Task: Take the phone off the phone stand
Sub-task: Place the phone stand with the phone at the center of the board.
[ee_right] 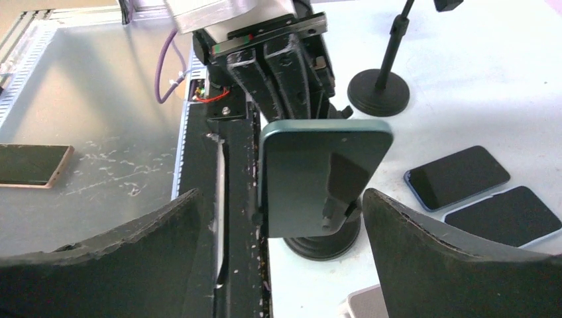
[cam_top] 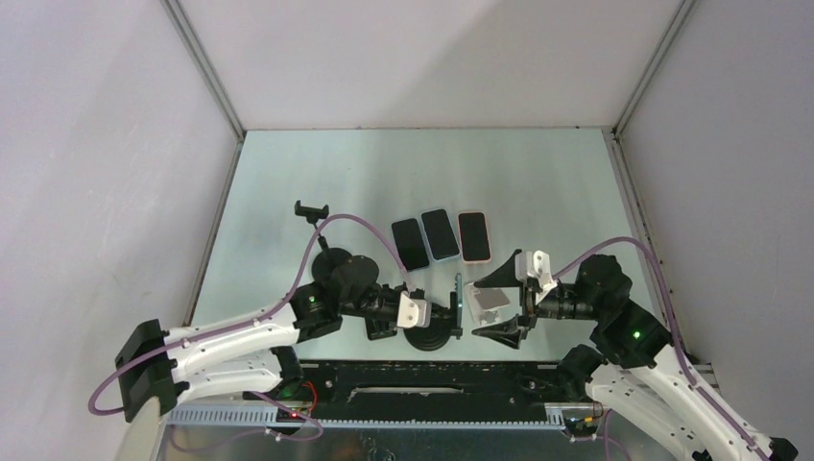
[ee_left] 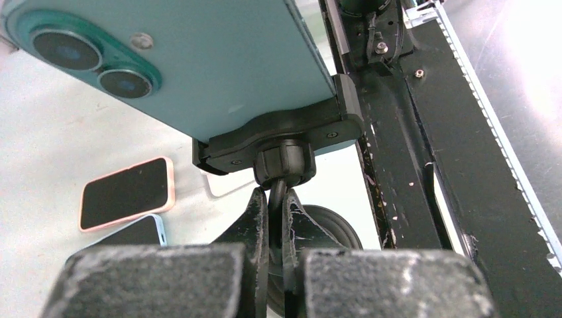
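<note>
A teal phone stands on edge in the clamp of a black phone stand near the table's front edge. The left wrist view shows its back and camera lenses above the clamp. My left gripper is shut on the stand's thin stem, just under the clamp's ball joint. My right gripper is open, facing the phone's dark screen from the right. Its fingers are spread wide and stop short of the phone's edges, touching nothing.
Three phones lie flat behind the stand: black, blue-edged, pink. A grey phone lies on the table under my right gripper. A second, empty stand is at the left. A black rail runs along the front edge.
</note>
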Motion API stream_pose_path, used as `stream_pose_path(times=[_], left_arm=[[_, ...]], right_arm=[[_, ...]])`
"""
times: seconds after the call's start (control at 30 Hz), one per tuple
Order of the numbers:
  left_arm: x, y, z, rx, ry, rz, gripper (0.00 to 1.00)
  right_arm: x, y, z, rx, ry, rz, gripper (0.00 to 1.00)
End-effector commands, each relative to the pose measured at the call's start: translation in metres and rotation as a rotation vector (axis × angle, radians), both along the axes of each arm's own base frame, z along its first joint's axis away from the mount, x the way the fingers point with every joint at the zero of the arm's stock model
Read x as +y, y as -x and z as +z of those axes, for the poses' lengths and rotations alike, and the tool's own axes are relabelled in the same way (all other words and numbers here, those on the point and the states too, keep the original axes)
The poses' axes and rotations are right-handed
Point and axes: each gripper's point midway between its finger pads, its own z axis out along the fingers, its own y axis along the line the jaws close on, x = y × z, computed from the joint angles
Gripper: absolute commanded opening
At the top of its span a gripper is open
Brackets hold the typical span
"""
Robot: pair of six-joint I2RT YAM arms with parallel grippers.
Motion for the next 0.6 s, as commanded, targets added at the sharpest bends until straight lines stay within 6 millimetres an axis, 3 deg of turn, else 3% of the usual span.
stream_pose_path(times=[0.0,0.47,0.57], left_arm=[[-0.003,-0.002,0.026,-0.139,0.064,-0.021,0.00],[-0.003,-0.003,0.022,-0.162,0.044,-0.006,0.00],[-0.002,-0.005,0.020,-0.159,0.030,0.008,0.00]], right_arm=[[0.008,-0.013,0.008,-0.069,-0.024,0.003,0.91],[0.017,-0.023,-0.017,0.030,0.021,0.013,0.92],[0.018,-0.023,-0.020,0.050,0.028,0.024,0.96]])
